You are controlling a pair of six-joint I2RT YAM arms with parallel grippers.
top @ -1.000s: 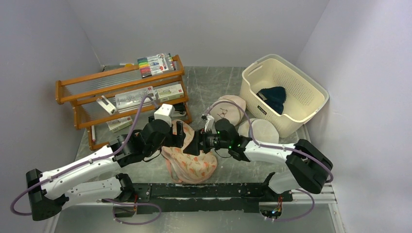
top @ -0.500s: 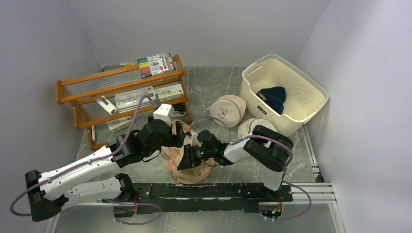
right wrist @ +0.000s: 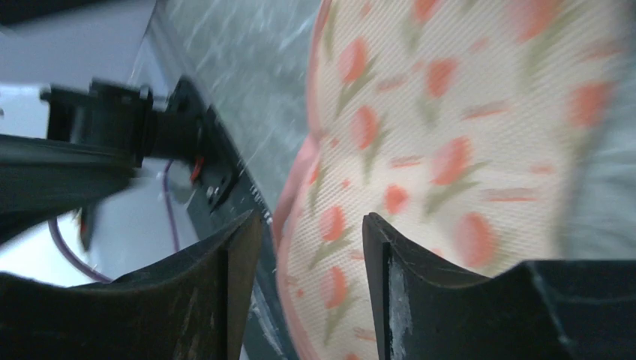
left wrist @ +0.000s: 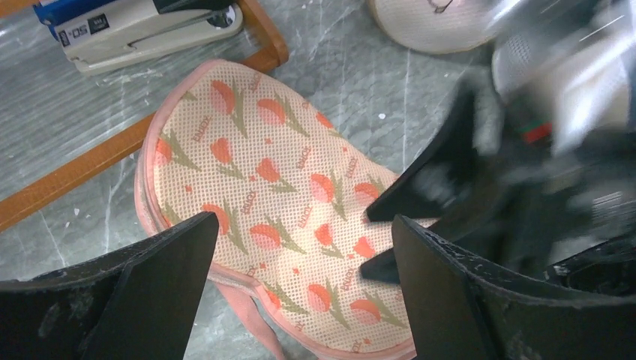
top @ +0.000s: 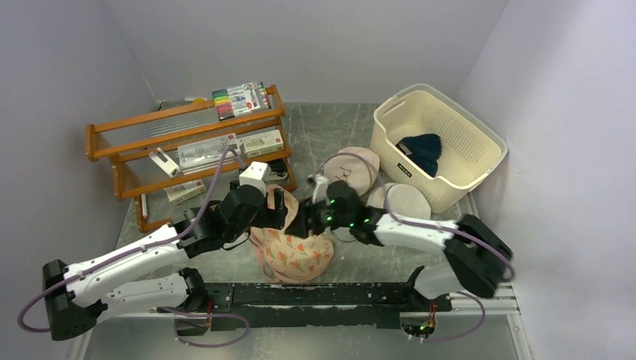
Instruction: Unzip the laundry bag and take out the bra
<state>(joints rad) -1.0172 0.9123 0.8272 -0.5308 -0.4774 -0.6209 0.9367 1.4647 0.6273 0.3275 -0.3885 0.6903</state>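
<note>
The laundry bag (top: 294, 253), a cream case with red-orange flowers and pink edging, lies on the table in front of the arm bases. In the left wrist view my left gripper (left wrist: 304, 225) hangs open and wide above the laundry bag (left wrist: 270, 180), touching nothing. My right gripper (top: 306, 223) reaches in from the right, opposite the left gripper (top: 280, 210). In the right wrist view the right gripper (right wrist: 311, 219) has its jaws apart. The pink edge of the laundry bag (right wrist: 450, 150) shows in the gap, blurred, and nothing is clamped. The bra is hidden.
A wooden rack (top: 187, 150) with boxes stands at the left, a stapler (left wrist: 142, 30) on its lower shelf. Two round pale dome bags (top: 350, 171) (top: 409, 201) lie right of the case. A cream basket (top: 480, 161) at the back right holds a dark blue item (top: 421, 152).
The right arm swung in low over the case, then stretched back out to its upper right side. Its jaws narrowed and widened again. The left gripper hardly moved.
</note>
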